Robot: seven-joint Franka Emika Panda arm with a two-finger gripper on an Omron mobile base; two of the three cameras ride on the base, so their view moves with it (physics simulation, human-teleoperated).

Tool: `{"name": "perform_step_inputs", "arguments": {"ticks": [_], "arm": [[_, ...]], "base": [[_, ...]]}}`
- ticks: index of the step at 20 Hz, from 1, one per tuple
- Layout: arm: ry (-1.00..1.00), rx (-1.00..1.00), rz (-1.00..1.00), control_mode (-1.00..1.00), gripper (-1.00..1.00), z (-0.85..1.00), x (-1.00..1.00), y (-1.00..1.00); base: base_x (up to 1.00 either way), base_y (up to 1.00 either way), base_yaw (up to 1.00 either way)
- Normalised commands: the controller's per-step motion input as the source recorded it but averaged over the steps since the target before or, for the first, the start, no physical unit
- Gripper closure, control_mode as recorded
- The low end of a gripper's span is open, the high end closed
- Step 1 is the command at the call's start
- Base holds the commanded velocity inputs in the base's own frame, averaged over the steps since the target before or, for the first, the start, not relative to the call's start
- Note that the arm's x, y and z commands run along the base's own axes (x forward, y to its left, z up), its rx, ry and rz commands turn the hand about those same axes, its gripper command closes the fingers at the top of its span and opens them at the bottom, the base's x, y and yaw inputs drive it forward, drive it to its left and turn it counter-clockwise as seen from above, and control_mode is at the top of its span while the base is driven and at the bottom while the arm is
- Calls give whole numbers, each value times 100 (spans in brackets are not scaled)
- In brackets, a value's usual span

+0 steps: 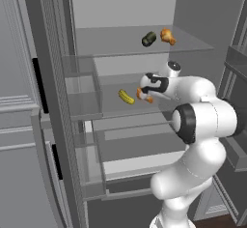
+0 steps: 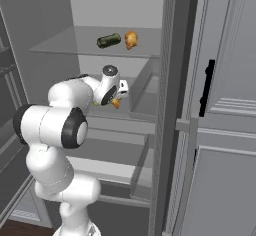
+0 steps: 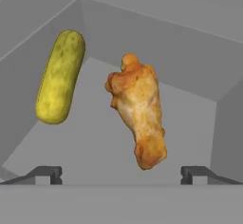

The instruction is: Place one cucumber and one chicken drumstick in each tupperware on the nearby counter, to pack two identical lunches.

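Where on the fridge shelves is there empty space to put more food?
Upper shelf: bare left of the dark cucumber and drumstick. Lower shelf: bare left of the yellowish cucumber. Crowded where the open claw faces the second drumstick.

We see the white arm (image 2: 55, 130) reaching into an open grey fridge. On the upper shelf (image 2: 75, 45) a dark green cucumber (image 2: 109, 40) lies just beside an orange-brown chicken drumstick (image 2: 131, 39). Lower down, the hand hides most of a second drumstick (image 2: 116, 103); a sliver of yellowish-green (image 2: 95, 103) peeks out beside it.
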Motion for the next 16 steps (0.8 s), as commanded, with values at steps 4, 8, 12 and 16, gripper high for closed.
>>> {"name": "perform_step_inputs", "arguments": {"ticks": [4,8,12,16], "arm": [[9,0,2,-100,-100,-21,44,0],[2,0,1,-100,-100,-32,17,0],[0,0,0,-100,-100,-20,21,0],[0,0,0,-100,-100,-27,28,0]], "base": [[0,0,0],[0,0,0],[0,0,0],[0,0,0]]}}
